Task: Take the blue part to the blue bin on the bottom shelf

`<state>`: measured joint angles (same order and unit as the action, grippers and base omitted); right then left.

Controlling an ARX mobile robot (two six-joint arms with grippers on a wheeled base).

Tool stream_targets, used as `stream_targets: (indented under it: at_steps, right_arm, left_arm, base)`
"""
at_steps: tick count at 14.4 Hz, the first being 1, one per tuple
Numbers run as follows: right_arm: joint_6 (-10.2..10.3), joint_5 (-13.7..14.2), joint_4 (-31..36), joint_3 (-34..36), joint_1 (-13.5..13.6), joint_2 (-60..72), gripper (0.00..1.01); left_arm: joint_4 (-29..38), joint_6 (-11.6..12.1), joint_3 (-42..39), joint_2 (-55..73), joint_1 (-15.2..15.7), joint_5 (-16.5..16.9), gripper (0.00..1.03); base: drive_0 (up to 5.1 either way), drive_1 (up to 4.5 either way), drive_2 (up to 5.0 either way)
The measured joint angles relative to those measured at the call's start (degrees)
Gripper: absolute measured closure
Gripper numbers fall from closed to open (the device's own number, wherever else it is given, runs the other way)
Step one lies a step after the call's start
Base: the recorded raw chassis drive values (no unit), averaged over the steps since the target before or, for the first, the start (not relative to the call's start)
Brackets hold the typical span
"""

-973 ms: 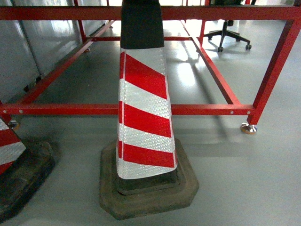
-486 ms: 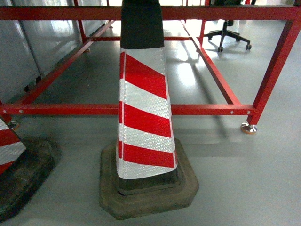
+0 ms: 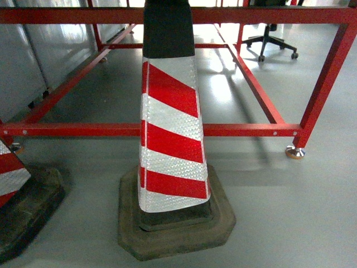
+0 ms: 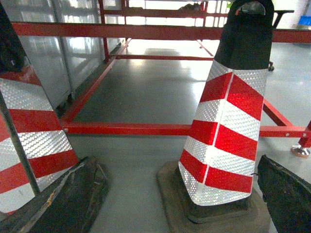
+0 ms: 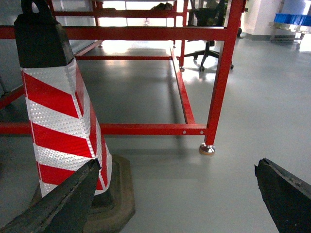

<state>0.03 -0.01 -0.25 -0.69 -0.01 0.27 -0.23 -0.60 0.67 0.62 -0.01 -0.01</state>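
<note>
The blue part and the bottom shelf are out of view. My left gripper [image 4: 176, 165] is open; its dark fingers [image 4: 68, 201] frame bare grey floor and the base of a red-and-white traffic cone [image 4: 226, 136]. My right gripper [image 5: 177, 167] is also open, with only floor between its fingers [image 5: 284, 194]. Neither gripper shows in the head view. Far off at the top right of the right wrist view is a blue shape [image 5: 293, 18], too small to identify.
A tall striped cone [image 3: 170, 128] on a rubber base [image 3: 175, 229] stands directly ahead. A second cone [image 3: 14, 184] is at the left edge. Behind them runs a red steel frame [image 3: 245, 130] on levelling feet [image 3: 294, 152]. An office chair [image 3: 270, 42] stands beyond.
</note>
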Motion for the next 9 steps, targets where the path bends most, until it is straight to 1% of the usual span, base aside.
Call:
stream_targets:
  at_steps: [9]
  right_arm:
    - [0.0,0.0,0.0,0.0,0.0,0.0,0.03]
  left_arm:
    - [0.0,0.0,0.0,0.0,0.0,0.0,0.05]
  base:
    - [0.0,0.00,0.0]
